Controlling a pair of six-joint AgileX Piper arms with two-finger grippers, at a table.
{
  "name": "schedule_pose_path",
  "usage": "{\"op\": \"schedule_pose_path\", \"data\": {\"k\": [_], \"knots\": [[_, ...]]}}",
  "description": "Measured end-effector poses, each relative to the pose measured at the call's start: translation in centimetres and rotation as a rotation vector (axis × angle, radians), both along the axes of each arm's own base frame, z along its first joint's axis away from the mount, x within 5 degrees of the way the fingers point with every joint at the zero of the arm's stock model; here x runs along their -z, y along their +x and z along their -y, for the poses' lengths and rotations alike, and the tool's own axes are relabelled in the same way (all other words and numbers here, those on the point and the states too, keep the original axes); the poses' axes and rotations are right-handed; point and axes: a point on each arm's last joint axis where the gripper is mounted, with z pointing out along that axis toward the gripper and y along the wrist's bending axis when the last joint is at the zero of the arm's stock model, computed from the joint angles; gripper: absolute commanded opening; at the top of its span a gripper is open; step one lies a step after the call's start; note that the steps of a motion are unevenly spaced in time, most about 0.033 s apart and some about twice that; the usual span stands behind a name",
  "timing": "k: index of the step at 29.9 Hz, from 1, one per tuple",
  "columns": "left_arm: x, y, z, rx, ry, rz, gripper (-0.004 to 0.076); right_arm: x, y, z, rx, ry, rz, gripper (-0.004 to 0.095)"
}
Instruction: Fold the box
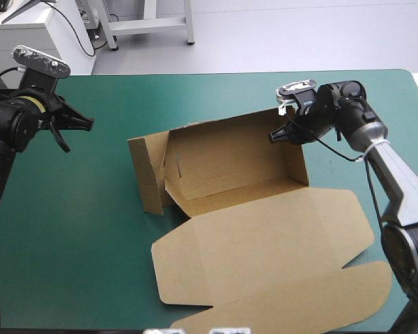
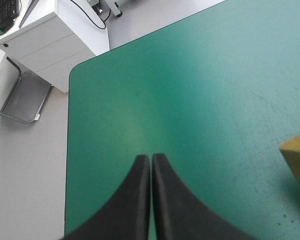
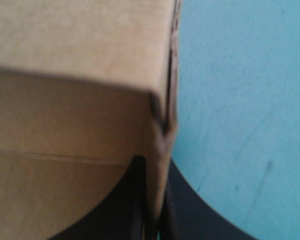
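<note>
The brown box [image 1: 237, 160] stands in the middle of the teal-green table with its back and side walls raised and its lid [image 1: 265, 250] lying flat toward the front edge. My right gripper [image 1: 275, 136] is at the box's far right corner, shut on the box. In the right wrist view the right gripper [image 3: 152, 162] has the box's [image 3: 75, 75] right wall between one finger inside and one outside. My left gripper [image 1: 89, 123] hangs shut and empty over bare cover, well left of the box. In the left wrist view the left gripper [image 2: 151, 159] shows one box corner [image 2: 297, 162] off to the side.
The box's left end flaps [image 1: 150, 174] stand folded outward near the middle left. The table's far left corner [image 2: 72, 75] lies ahead of my left gripper, with a white drawer cabinet [image 2: 45, 42] on the floor beyond it. Bare cover [image 1: 70, 229] stretches left of the box.
</note>
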Motion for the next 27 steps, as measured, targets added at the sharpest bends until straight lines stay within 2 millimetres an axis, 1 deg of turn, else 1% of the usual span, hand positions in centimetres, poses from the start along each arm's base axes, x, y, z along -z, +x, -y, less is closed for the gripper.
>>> {"op": "schedule_pose_path", "data": {"k": [3,6,9,12,14,18,21,23,25,27], "knots": [[0.1,0.0,0.0,-0.001,0.002,-0.008,-0.0008,1.2,2.4,-0.6,0.004,0.005,0.015,0.0047],[0.2,-0.1,-0.1,-0.007,0.003,-0.027,-0.0008,2.2,4.0,-1.1,0.006,0.009,0.023,0.0165],[0.3,-0.2,-0.1,-0.009,0.004,-0.035,-0.0008,3.1,4.8,-1.2,0.006,-0.005,0.015,0.029],[0.3,-0.2,-0.1,-0.01,0.004,-0.039,-0.0008,3.3,5.0,-1.2,0.003,-0.019,0.001,0.0358],[0.3,-0.2,-0.1,-0.011,0.004,-0.042,-0.0008,2.6,5.1,-1.2,0.001,-0.02,0.005,0.0364],[0.4,-0.3,-0.1,-0.012,0.005,-0.048,-0.0008,-0.7,5.0,-1.2,-0.002,-0.012,0.043,0.0362],[0.4,-0.3,-0.1,-0.013,0.005,-0.049,-0.0008,-2.8,4.6,-0.9,0.009,-0.026,0.057,0.0362],[0.4,-0.3,-0.1,-0.013,0.005,-0.051,-0.0008,-3.9,4.5,-0.7,0.034,-0.027,0.079,0.0362],[0.4,-0.3,-0.1,-0.014,0.005,-0.052,-0.0008,-4.6,4.2,-0.5,0.06,-0.023,0.094,0.0362],[0.4,-0.3,-0.1,-0.015,0.006,-0.058,-0.0008,-4.8,4.2,-0.4,0.072,-0.026,0.095,0.0362]]}}
